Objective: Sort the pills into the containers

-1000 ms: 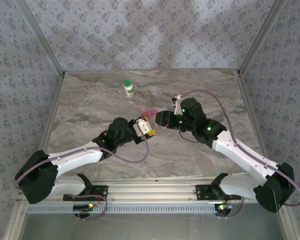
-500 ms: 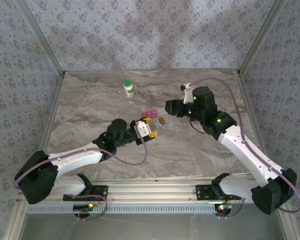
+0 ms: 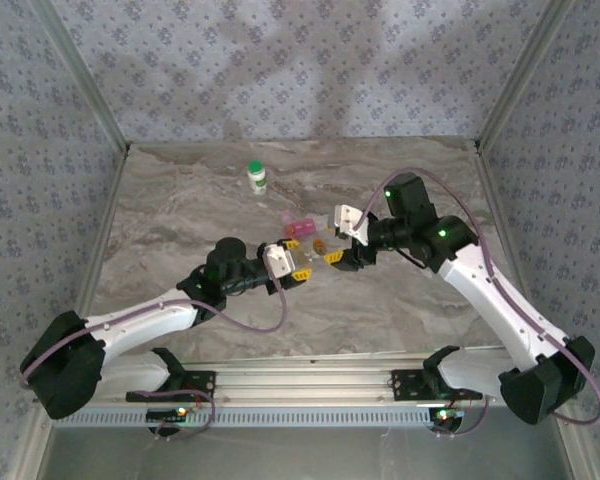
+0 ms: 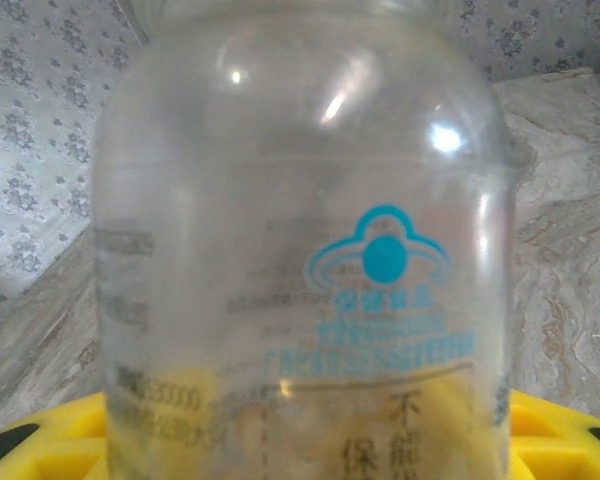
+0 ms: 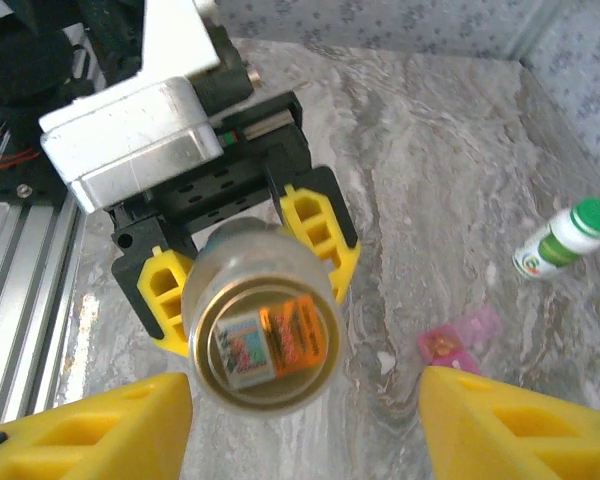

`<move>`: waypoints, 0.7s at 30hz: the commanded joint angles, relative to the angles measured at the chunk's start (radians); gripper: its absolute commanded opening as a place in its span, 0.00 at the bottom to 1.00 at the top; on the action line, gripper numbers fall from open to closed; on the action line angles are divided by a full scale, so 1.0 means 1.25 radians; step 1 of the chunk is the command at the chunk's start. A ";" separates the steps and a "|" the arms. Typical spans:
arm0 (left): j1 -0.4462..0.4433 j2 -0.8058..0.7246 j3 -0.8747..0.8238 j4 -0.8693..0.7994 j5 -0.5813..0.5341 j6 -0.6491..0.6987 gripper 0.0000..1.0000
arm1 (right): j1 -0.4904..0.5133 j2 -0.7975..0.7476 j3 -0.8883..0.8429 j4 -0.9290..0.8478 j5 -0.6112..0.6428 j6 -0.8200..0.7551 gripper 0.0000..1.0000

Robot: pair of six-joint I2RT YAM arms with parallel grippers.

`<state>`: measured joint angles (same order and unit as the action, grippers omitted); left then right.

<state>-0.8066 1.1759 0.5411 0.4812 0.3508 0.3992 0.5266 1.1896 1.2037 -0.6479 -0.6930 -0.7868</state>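
At the middle of the marble-patterned table point(image 3: 180, 230): left hand point(image 3: 300, 264), clenched on the clear vial point(image 5: 265, 340), one yellow finger point(image 5: 318, 235) on either side of the glass body; vial tilted, its round end turned toward the right hand point(image 3: 342, 252); through that end, an orange piece and a pale printed piece side by side; blue logo and printed lettering on the vial's wall, seen from the left wrist; right hand released, its yellow fingers point(image 5: 520, 430) spread wide with nothing between them, near the vial's end but apart from it; just behind both hands, pink-and-clear pill case point(image 3: 298, 224), lying on the table; farther back and to the left, well apart, white bottle point(image 3: 257, 178) with green cap, standing upright
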 commanded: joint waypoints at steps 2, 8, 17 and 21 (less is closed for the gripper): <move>0.004 -0.015 -0.006 -0.010 0.040 -0.006 0.00 | 0.023 0.037 0.059 -0.079 -0.030 -0.109 0.62; 0.004 -0.017 -0.001 -0.016 0.039 -0.003 0.00 | 0.046 0.078 0.110 -0.159 -0.067 -0.145 0.57; 0.004 -0.028 0.014 -0.036 0.046 0.005 0.00 | 0.053 0.081 0.094 -0.156 -0.017 -0.125 0.48; 0.004 -0.034 0.014 -0.033 0.051 0.002 0.00 | 0.063 0.076 0.076 -0.131 -0.007 -0.105 0.49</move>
<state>-0.8047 1.1629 0.5396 0.4294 0.3901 0.4030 0.5919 1.2877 1.3128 -0.8043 -0.7162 -0.9417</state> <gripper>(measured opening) 0.521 0.491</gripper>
